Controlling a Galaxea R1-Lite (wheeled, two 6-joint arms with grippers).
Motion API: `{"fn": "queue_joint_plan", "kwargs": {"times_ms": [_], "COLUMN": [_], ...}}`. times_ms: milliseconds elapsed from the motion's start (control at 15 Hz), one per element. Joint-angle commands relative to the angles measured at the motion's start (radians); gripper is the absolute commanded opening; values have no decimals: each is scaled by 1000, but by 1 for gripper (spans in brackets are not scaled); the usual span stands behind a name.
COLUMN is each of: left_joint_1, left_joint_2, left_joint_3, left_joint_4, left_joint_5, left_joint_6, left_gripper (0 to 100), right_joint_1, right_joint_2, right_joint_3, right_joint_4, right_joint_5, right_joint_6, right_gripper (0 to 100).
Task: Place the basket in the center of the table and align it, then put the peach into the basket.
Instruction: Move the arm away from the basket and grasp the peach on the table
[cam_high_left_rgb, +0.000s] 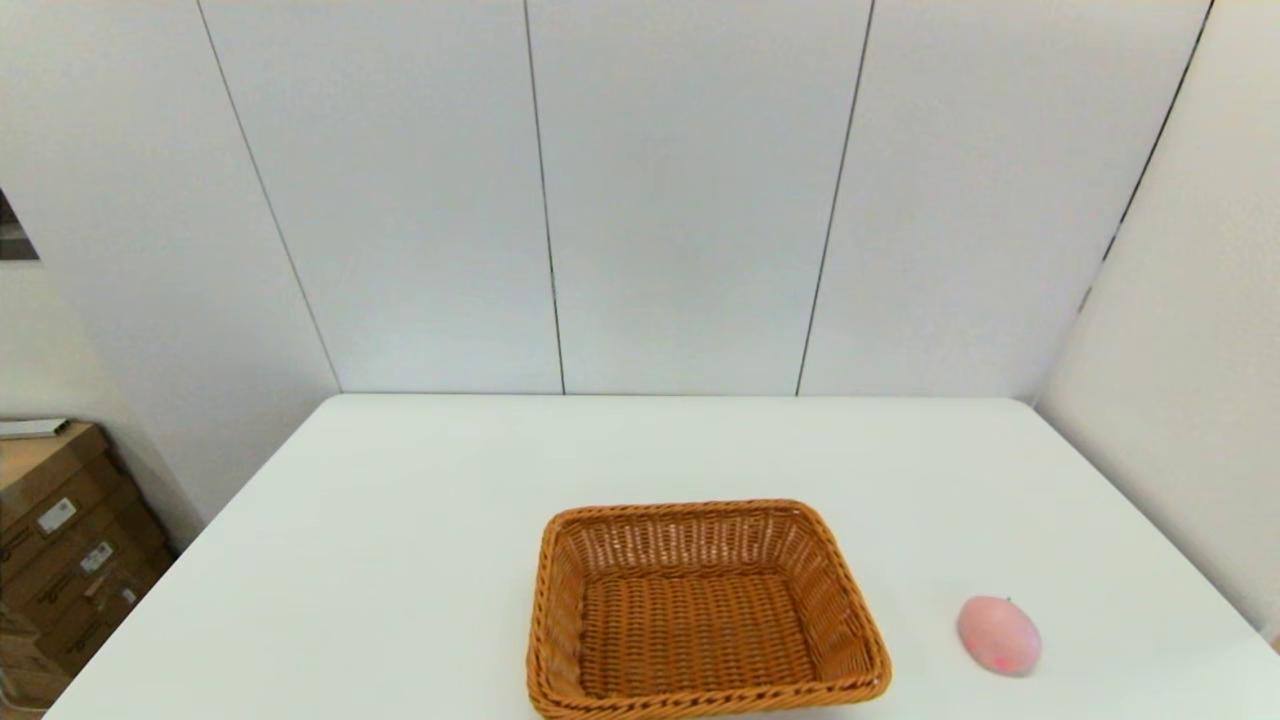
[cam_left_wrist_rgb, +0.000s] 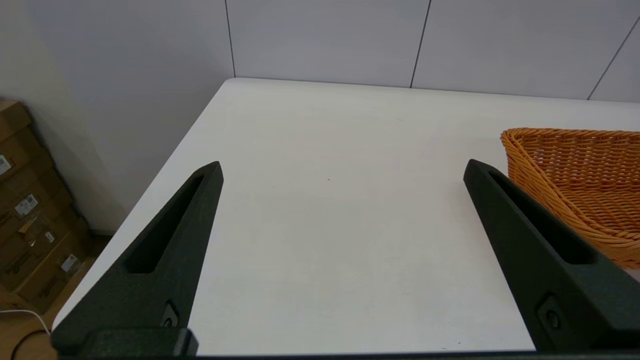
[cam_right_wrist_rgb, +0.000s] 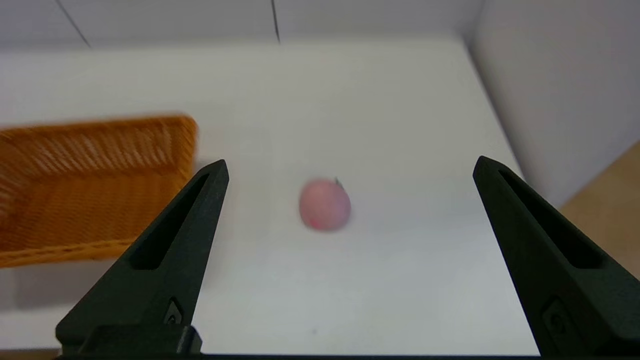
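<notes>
Left gripper (cam_left_wrist_rgb: 342, 167): fingers spread wide, nothing between them, held above bare tabletop (cam_left_wrist_rgb: 320, 210) near the robot's left front edge. The wicker basket (cam_left_wrist_rgb: 575, 180) sits off to that gripper's inner side, apart from the fingers.

Right gripper (cam_right_wrist_rgb: 350, 165): fingers likewise fully spread, empty. The peach (cam_right_wrist_rgb: 325, 205) lies on the tabletop ahead, roughly in line with the gap between the fingers but well short of contact. Neither arm shows in the head view.

Basket (cam_high_left_rgb: 705, 610): rectangular, orange-brown, flared sides, braided rim. Empty. It rests near the front edge of the tabletop, roughly centred left to right but close to the robot rather than mid-table. Its sides look slightly skewed against the tabletop edges.

Peach (cam_high_left_rgb: 999, 634): pale pink with a red blotch, tiny stem, lying on its side to the robot's right of the basket, clearly apart from it, near the front right of the tabletop.

Cardboard boxes (cam_high_left_rgb: 60, 540) stacked on the floor beyond the left edge.

Progress, as judged: nothing done yet. Basket probably needs shifting toward the middle and squaring; peach not yet grasped.
</notes>
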Motion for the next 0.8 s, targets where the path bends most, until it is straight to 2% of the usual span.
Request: {"fn": "queue_joint_plan", "kwargs": {"times_ms": [67, 333, 600, 800], "left_joint_1": [0, 0, 0, 0], "left_joint_2": [0, 0, 0, 0], "left_joint_3": [0, 0, 0, 0], "left_joint_4": [0, 0, 0, 0], "left_joint_5": [0, 1, 1, 1], "left_joint_6": [-1, -1, -1, -2], "left_gripper": [100, 100, 100, 100], "right_joint_1": [62, 76, 94, 94], "right_joint_2": [787, 1082, 1202, 1261], "right_joint_3": [-146, -183, -152, -152], "right_joint_4": [12, 3, -112, -143], "right_joint_5": [-66, -66, -83, -83], "right_joint_6": [-30, -29, -27, -27], "right_gripper": [100, 100, 100, 100]}}
